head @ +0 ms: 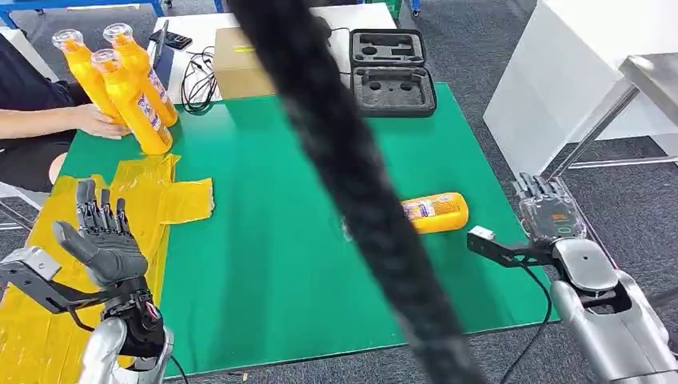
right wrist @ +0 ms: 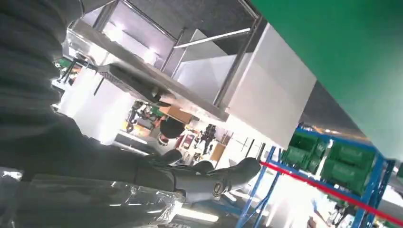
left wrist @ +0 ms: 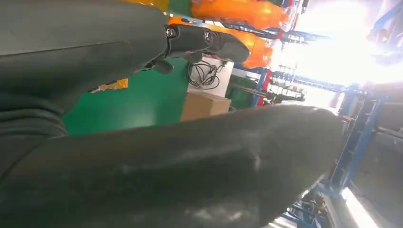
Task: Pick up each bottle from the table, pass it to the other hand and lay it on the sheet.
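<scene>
One bottle (head: 434,213) lies on its side on the green mat (head: 264,264), near my right hand (head: 546,210), which hangs just off the mat's edge, fingers apart and empty. My left hand (head: 102,234) is raised over the yellow sheet (head: 48,336), spread and empty too. I judge the pick-up is next: my right hand must reach in and grip the bottle.

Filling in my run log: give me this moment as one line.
left hand: open, over yellow sheet | right hand: open, at table edge | bottle: lying on green mat, untouched
</scene>
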`<action>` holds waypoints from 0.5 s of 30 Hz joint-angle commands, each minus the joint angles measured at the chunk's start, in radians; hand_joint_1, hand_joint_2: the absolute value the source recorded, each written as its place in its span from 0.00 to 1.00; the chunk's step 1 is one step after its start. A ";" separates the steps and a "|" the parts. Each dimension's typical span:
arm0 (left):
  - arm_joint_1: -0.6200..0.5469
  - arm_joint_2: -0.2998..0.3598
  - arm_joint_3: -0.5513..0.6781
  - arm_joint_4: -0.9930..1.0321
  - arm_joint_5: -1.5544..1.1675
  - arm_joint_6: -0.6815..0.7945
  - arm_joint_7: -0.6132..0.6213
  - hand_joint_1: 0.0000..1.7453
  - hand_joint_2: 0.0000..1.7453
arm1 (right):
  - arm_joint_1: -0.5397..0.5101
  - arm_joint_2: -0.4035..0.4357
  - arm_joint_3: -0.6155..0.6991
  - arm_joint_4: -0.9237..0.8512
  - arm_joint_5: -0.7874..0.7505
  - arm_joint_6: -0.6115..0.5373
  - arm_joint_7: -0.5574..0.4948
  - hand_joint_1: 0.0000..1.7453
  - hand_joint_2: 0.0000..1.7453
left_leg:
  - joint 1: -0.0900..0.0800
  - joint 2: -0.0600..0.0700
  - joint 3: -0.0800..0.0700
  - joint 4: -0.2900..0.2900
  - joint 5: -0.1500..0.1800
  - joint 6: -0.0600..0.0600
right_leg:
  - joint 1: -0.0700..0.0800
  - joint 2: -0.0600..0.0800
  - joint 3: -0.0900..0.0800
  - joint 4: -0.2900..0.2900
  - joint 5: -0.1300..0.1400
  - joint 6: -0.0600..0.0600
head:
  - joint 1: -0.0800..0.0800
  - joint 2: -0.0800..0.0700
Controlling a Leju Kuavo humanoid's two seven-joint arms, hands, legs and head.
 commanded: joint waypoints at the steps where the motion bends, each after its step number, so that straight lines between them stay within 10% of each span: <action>1: -0.017 -0.025 0.010 0.030 0.000 -0.012 0.003 0.00 0.00 | -0.130 0.099 0.011 0.190 0.008 -0.010 -0.018 0.00 1.00 | 0.002 0.003 0.005 0.000 -0.002 -0.003 | 0.002 0.001 0.005 -0.002 -0.001 -0.001 | 0.000 0.000; 15: -0.063 -0.017 -0.008 0.070 0.005 -0.004 0.003 0.00 0.00 | -0.192 0.145 0.040 0.266 0.020 -0.010 -0.030 0.00 1.00 | 0.001 0.003 0.005 0.000 -0.001 -0.002 | 0.002 0.001 0.005 -0.001 -0.001 0.000 | 0.000 0.000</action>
